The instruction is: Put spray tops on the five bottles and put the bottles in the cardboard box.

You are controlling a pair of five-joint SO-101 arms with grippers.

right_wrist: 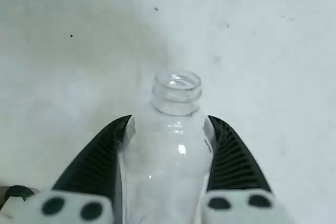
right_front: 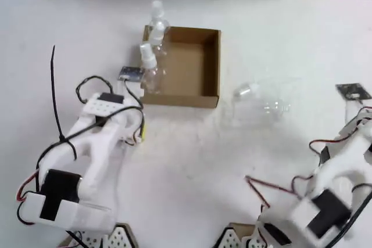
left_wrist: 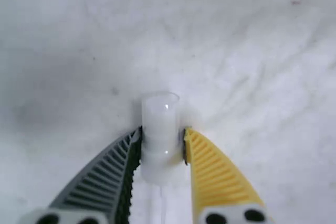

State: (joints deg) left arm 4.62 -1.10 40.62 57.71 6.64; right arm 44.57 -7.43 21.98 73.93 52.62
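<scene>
- Spray top (left_wrist: 160,121), small and white, is pinched near its base by the left gripper (left_wrist: 161,134), whose jaws are closed to the top's width. A thin tube seems to trail back between the fingers and is cut off at the frame edge. My advice is to lead with that tube and keep the top in line with the neck before pressing or twisting.
- Cardboard box (right_front: 180,100) lies at the far middle of the table (right_front: 192,161). Three capped bottles (right_front: 152,72) stand at its left wall. I cannot tell whether the far bottle (right_front: 157,15) is inside the box or just behind it.
- Lying bottle (right_front: 264,104), uncapped, rests on its side right of the box. Its clear body is hard to make out against the white table.
- Right gripper (right_wrist: 169,123) clasps the open-necked bottle (right_wrist: 176,95) at the shoulder, jaws spread to its body, and the bottle's base is cut off. It should hold firm and upright while the top goes on. From above, the arms hide how near the top and neck are.
</scene>
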